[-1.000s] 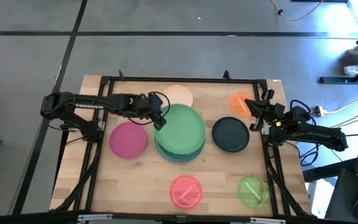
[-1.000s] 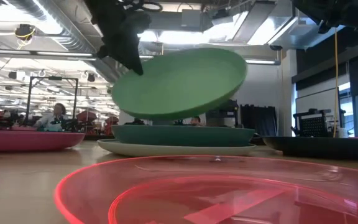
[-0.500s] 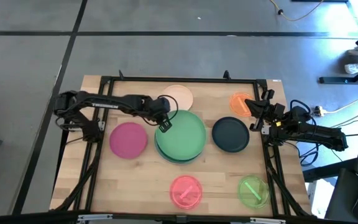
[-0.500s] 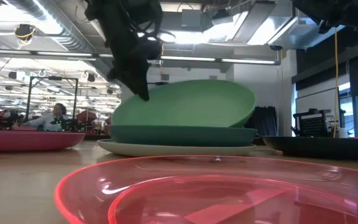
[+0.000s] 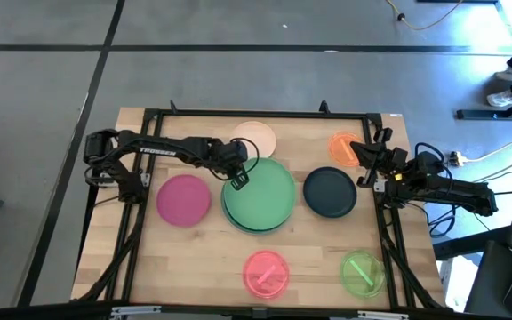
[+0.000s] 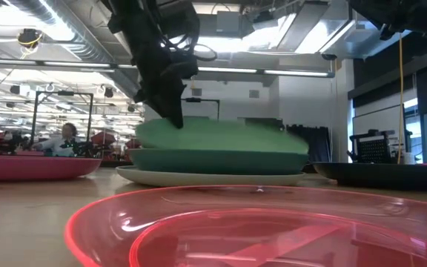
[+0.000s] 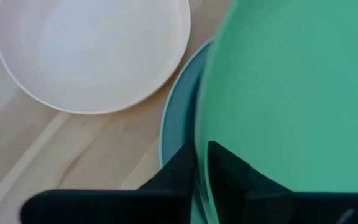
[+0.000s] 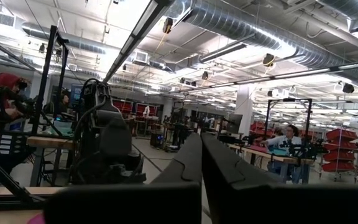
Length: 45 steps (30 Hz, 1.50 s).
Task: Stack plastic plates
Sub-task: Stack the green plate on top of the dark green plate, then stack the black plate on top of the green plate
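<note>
the left hand (image 5: 237, 179) is clamped on the rim of the light green plate (image 5: 261, 190), which lies on top of the teal plate (image 6: 221, 159) and the pale plate (image 6: 206, 177) in a pile at the middle of the tabletop (image 5: 203, 258), so from above only thin edges of those two show. the right hand (image 5: 369, 160) waits by the right edge of the tabletop with its fingers together, covering only the edge of the orange plate (image 5: 342, 146). the peach plate (image 5: 258, 136) at the far edge is partly hidden by the left arm, and the magenta plate (image 5: 184, 197), dark navy plate (image 5: 330, 192), pink plate (image 5: 266, 272) and lime plate (image 5: 361, 272) lie alone.
</note>
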Each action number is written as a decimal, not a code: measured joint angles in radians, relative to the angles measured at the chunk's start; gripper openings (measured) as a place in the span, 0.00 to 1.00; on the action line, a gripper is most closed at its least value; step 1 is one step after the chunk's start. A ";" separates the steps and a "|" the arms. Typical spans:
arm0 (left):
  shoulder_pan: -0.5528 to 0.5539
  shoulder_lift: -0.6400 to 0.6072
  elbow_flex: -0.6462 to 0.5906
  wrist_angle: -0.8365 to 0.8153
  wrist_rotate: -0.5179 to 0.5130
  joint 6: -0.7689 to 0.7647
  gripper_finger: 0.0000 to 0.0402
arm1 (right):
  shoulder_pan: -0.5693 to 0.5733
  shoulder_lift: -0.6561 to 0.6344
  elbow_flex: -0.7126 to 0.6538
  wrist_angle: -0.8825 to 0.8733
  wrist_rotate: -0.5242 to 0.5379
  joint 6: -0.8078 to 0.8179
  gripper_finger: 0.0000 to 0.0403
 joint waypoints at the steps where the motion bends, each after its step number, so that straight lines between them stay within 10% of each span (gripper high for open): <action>1: 0.000 0.000 0.000 -0.001 -0.001 0.003 0.14 | 0.000 0.000 0.000 0.000 0.000 0.000 0.00; 7: -0.011 -0.002 0.000 0.001 -0.012 0.021 0.28 | 0.000 0.000 0.000 -0.003 0.000 0.000 0.00; 15: -0.186 -0.009 -0.012 0.163 -0.295 0.138 0.32 | 0.000 0.034 0.000 -0.035 0.000 0.002 0.00; 22: -0.289 -0.075 -0.230 0.655 -0.067 0.318 0.29 | 0.000 0.225 0.083 -0.120 -0.002 0.029 0.00; 32: -0.325 -0.153 -0.636 1.466 -0.059 0.292 0.24 | 0.000 0.521 0.155 -0.211 -0.011 0.132 0.00; 45: -0.488 -0.139 -0.629 1.537 -0.143 0.340 0.23 | 0.135 0.655 0.322 -0.616 -0.061 0.297 0.00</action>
